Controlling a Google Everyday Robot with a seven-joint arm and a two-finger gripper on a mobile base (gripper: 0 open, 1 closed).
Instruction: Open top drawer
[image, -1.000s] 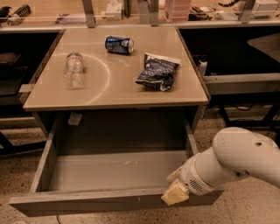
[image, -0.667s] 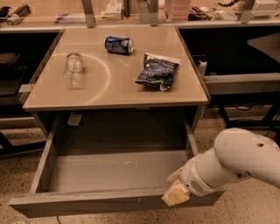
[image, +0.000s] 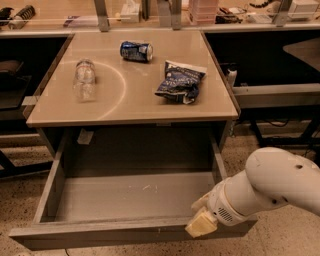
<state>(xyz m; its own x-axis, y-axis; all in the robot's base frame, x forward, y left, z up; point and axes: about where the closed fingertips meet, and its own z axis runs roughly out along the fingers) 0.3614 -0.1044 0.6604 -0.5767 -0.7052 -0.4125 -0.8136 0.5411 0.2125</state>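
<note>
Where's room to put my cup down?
The top drawer tray lies bare, except near the claw at its front right edge. On the tabletop, the front strip before bottle and chip bag is free; the can crowds the back.

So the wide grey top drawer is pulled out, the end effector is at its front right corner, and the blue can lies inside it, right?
Not quite: the camera view shows the blue metal can lying on the beige tabletop, not in the wide grey top drawer. That drawer is pulled out, with the end effector at its front right corner.
</note>
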